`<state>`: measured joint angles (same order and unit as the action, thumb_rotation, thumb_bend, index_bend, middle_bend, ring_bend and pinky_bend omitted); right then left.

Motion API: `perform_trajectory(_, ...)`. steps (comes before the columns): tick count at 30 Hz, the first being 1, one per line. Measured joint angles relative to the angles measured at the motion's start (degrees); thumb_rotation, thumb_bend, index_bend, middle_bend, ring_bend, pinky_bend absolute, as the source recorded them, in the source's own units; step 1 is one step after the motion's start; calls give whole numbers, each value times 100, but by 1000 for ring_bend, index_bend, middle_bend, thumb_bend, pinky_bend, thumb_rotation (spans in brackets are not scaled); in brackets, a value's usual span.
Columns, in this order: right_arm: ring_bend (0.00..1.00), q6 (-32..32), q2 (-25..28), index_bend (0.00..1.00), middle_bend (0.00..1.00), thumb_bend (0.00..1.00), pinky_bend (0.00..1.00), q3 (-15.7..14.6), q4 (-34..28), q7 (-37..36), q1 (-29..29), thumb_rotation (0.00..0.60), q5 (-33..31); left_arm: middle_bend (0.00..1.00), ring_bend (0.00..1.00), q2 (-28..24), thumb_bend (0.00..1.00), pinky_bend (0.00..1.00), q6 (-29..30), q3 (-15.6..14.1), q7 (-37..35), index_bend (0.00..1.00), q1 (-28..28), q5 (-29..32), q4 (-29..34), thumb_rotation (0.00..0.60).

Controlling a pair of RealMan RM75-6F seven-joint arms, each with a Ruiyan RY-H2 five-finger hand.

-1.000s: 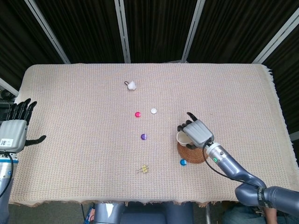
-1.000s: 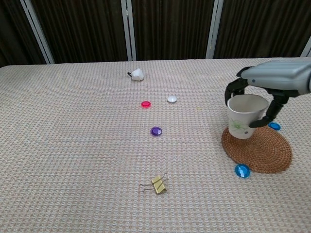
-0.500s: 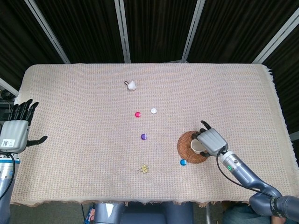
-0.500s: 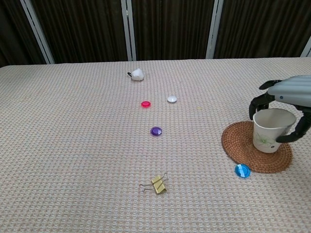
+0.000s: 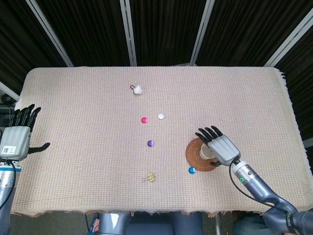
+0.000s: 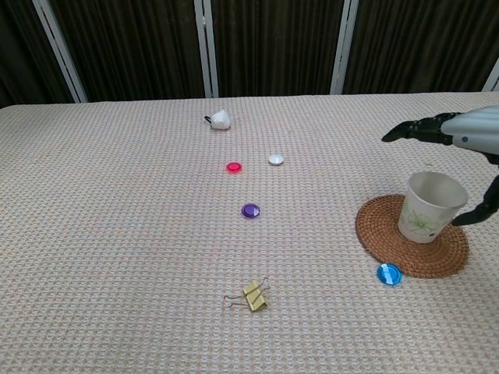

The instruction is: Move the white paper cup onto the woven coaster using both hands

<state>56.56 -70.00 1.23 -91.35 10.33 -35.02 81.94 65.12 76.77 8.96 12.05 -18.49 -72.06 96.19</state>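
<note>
The white paper cup (image 6: 427, 206) with a faint green print stands upright on the round woven coaster (image 6: 386, 240); from the head view only a sliver of the cup (image 5: 204, 152) shows beside my hand, on the coaster (image 5: 193, 152). My right hand (image 5: 220, 145) hovers over the cup with its fingers spread, holding nothing; in the chest view the right hand (image 6: 456, 136) is above and right of the cup. My left hand (image 5: 18, 133) stays open at the table's left edge, far from the cup.
On the beige cloth lie a blue token (image 6: 388, 273) by the coaster's front, a second blue token (image 6: 445, 202) behind the cup, a yellow binder clip (image 6: 253, 296), purple (image 6: 250, 210), pink (image 6: 234, 167) and white (image 6: 276, 159) tokens, and a small white ball (image 6: 221, 119).
The right hand carried the cup from the coaster's left rim onto its middle, set it down, then let go and spread its fingers above it. The left hand barely moved.
</note>
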Motion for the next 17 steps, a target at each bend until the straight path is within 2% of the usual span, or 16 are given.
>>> perform_trajectory(3, 0, 237, 141, 0, 0, 0, 0, 15, -234, 66, 140, 600, -38, 0, 0, -15, 0, 0, 21, -7, -31, 0, 18, -32, 15, 600)
perform_trajectory(9, 0, 1138, 306, 0, 0, 0, 0, 28, -526, 329, 611, 600, -23, 0, 0, -43, 0, 0, 119, -42, -87, 0, 76, -169, 25, 600)
perform_trajectory(17, 0, 2500, 129, 0, 0, 0, 0, 15, -514, 1056, 1423, 600, 110, 0, 0, -58, 0, 0, 311, -169, -185, 0, 231, -421, 7, 600)
